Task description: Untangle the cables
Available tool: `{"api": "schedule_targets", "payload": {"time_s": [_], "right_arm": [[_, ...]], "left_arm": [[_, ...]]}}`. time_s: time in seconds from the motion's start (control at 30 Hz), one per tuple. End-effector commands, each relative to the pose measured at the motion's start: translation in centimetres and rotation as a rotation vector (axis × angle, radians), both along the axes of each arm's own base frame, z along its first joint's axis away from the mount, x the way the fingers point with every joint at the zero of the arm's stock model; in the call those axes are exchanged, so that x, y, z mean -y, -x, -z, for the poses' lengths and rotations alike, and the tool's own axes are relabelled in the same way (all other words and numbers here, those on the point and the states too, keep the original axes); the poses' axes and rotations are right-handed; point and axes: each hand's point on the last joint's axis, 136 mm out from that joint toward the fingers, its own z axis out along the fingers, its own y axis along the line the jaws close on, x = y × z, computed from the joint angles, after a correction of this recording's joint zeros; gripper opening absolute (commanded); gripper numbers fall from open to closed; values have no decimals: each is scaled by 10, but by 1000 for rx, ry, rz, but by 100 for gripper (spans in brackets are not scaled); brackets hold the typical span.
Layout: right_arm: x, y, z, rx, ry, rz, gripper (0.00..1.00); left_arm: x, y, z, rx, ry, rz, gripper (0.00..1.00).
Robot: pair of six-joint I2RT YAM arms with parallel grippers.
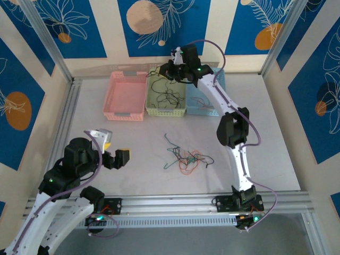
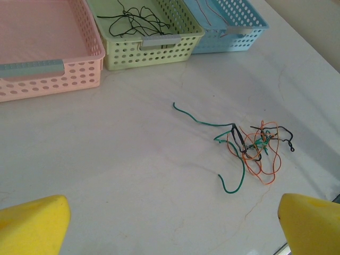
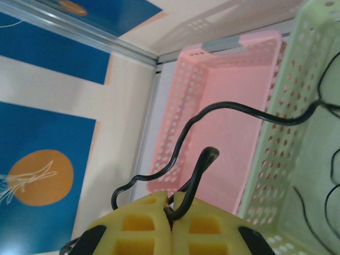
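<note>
A knot of green, orange and black cables point(image 1: 186, 158) lies in the middle of the table, with one green strand trailing away from it to the left point(image 2: 196, 118). My left gripper point(image 1: 114, 147) hovers open near the front left, well short of the knot point(image 2: 255, 144), and its yellow fingertips point(image 2: 34, 226) have nothing between them. My right gripper point(image 1: 170, 69) is raised over the back of the green basket point(image 1: 166, 112). It is shut point(image 3: 171, 201) on a black cable point(image 3: 234, 106), which hangs down into that basket.
Three baskets stand in a row at the back: pink point(image 1: 124, 114), green and blue point(image 1: 202, 110). Loose black cables point(image 2: 135, 21) lie in the green one and a thin reddish wire point(image 2: 204, 8) in the blue one. Aluminium frame posts border the table.
</note>
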Motion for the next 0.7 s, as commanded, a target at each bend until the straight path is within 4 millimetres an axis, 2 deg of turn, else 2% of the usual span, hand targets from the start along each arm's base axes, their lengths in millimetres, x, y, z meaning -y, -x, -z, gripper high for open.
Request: {"api": "schedule_targets", "payload": {"time_s": [0.0,0.2,0.37,0.47,0.53,0.6,0.67], "right_arm": [[3,-6,37,1,109,-59,0],[11,-27,89,53,238,-49,0],[21,-28,113,73,339,-62,19],[24,-23,115,75,381,-74,36],[23,-17,108,87,397,-93,43],[24,-9,98,96,430,-83,49],[23,2,84,116,429,-93,50]], "left_arm": [[-4,-4,1,14,-14,-16,100],[-3,-3,1,19,-12,-9,99],[-3,-4,1,17,-12,-9,99],[-3,-4,1,18,-12,-10,99],[-2,-4,2,15,-13,-7,99],[-2,-5,2,13,-13,-7,99],[-1,-5,3,6,-13,-4,99]]}}
